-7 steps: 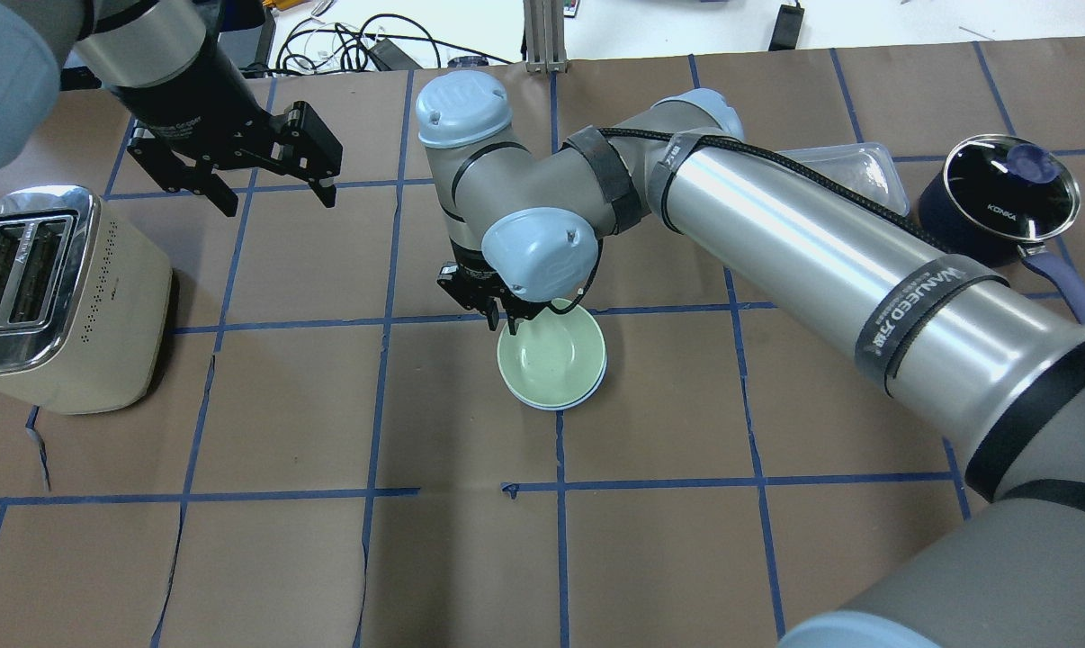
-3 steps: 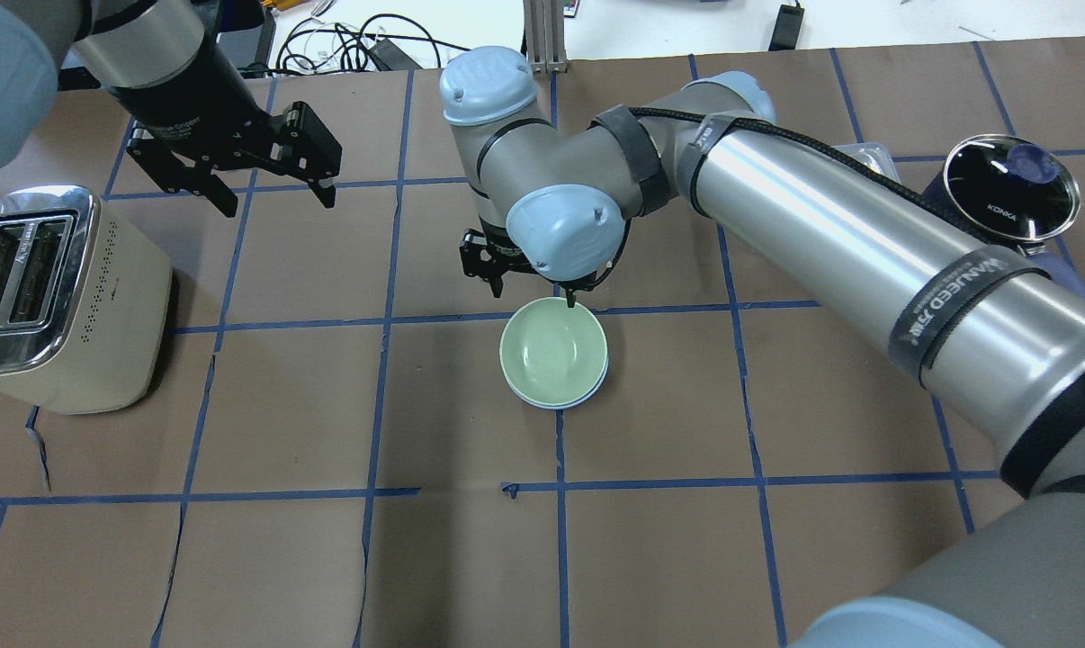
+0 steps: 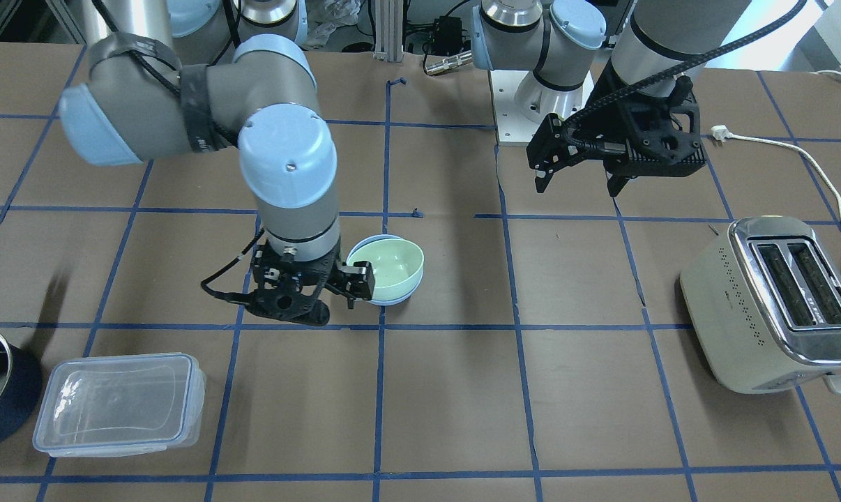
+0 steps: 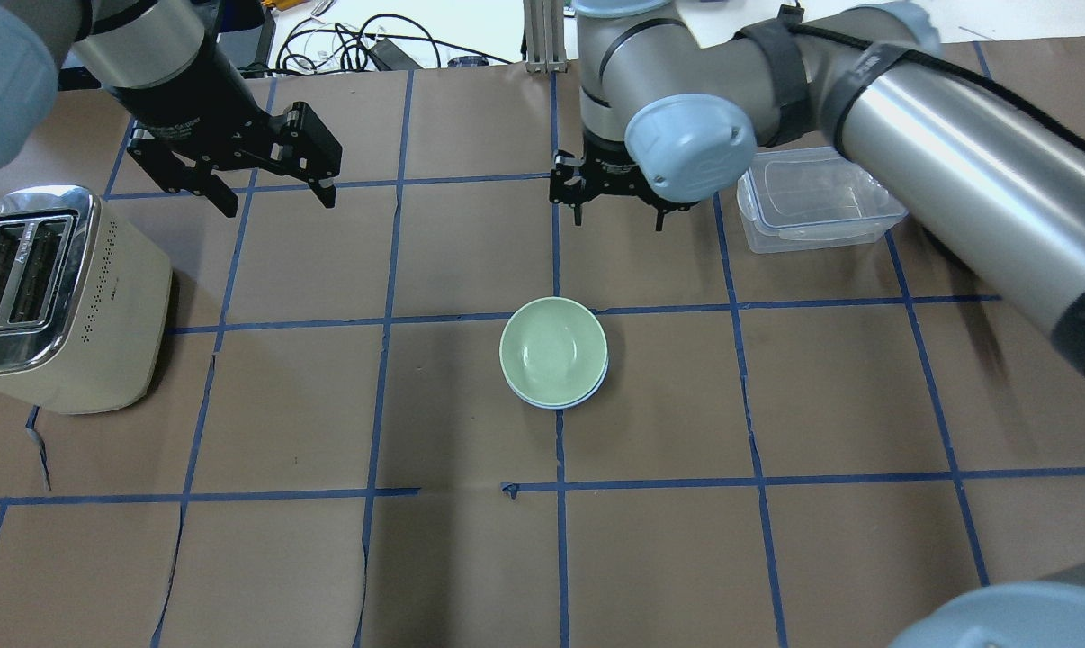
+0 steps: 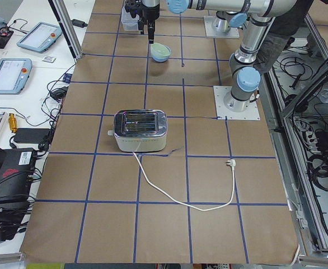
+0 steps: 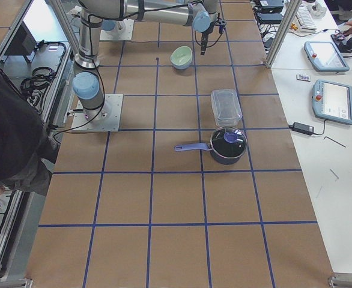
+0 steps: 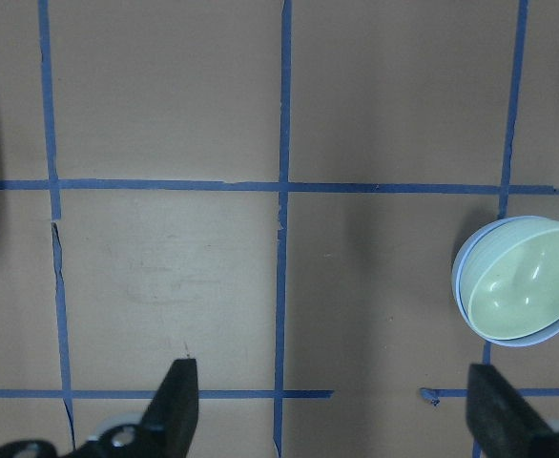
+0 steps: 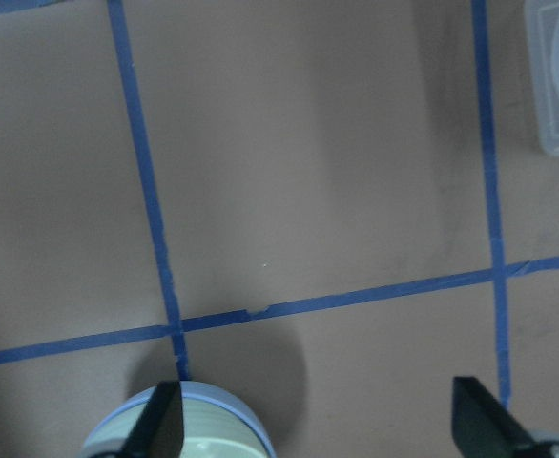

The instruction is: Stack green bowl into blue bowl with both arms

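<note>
Green bowl [image 4: 553, 346] sits in the blue bowl [image 4: 562, 401], perhaps slightly askew.
Right end effector [image 4: 618, 219], spread and empty, hangs near the blue bowl; left end effector [image 4: 279, 203], spread too, well apart.

Silver-grey arms [image 4: 956, 171], light-blue joint caps [image 4: 691, 148]

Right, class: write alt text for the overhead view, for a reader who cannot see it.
A green bowl sits nested inside a blue bowl at the middle of a brown table. Both grippers hang open and empty beyond it, the left gripper near a toaster, the right gripper beside a clear container.
</note>
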